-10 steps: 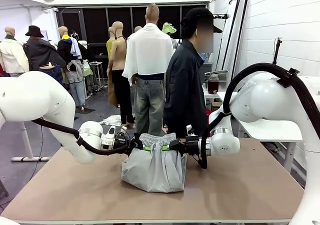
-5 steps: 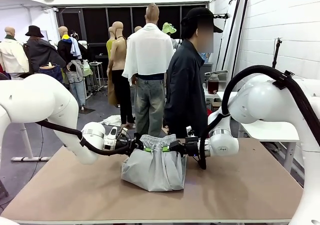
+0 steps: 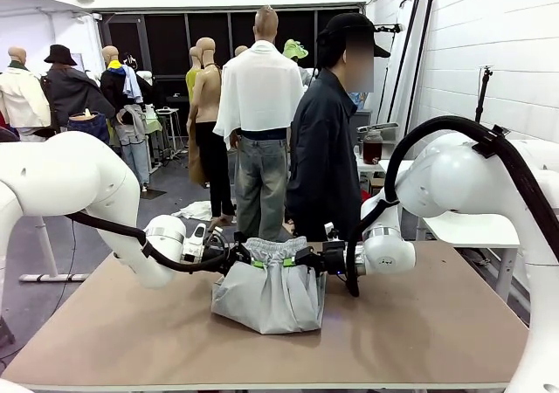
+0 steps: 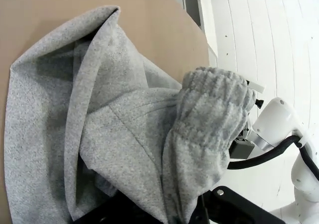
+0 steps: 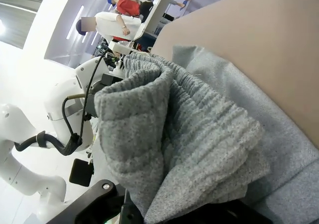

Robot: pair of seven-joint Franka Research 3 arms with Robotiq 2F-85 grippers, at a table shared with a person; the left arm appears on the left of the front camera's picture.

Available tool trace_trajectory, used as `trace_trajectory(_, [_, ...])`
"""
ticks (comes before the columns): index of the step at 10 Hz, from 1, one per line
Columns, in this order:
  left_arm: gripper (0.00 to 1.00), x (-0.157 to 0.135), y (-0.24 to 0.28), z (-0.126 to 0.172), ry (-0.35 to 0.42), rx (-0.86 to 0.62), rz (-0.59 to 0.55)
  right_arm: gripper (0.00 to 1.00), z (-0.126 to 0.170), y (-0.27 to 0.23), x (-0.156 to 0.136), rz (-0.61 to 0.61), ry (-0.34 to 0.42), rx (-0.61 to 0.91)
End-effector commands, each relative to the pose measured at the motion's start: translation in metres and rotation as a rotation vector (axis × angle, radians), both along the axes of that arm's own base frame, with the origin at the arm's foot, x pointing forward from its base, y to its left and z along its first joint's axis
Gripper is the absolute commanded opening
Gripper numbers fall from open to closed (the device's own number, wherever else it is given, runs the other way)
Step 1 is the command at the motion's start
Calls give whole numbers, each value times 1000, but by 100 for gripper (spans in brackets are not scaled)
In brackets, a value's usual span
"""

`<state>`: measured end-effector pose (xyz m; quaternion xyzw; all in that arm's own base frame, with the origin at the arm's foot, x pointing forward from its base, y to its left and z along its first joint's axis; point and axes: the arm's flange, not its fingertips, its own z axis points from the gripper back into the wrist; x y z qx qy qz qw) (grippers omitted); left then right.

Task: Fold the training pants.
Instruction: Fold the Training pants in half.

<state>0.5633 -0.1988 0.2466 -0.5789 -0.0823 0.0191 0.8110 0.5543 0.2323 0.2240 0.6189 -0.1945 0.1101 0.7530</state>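
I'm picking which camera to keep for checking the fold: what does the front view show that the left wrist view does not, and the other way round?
Front view alone: both grippers, left gripper and right gripper, shut on the gathered waistband of the training pants, holding it up off the table, and a person standing at the far side. Left wrist view alone: a close look at the ribbed waistband bunched above its fingers and the folds of fabric lying below it. Both: the grey pants, the brown tabletop, the right arm.

the training pants (image 3: 269, 293) are soft matt grey jersey cloth, ribbed at the waistband (image 4: 214, 114); the table (image 3: 419, 332) top is smooth matt brown board.
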Motion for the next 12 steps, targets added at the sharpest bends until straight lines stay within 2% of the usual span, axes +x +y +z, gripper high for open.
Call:
trace_trajectory(1, [5,8,9,-1,27,20,44,15,-7,-9,13,-68,52,-16])
trace_trajectory(5, [82,-1,16,0,40,-5,58,94,-6,-21,11,-100,99,-6])
trace_trajectory(6, [100,-3,19,0,42,-12,65,100,-4,-25,9,-110,105,-11])
trace_trajectory(10, [100,-16,28,0,50,-25,79,100,1,-53,4,-168,145,-85])
trace_trajectory(12, [100,-35,48,6,35,-28,126,100,15,-67,-2,-185,140,-123])
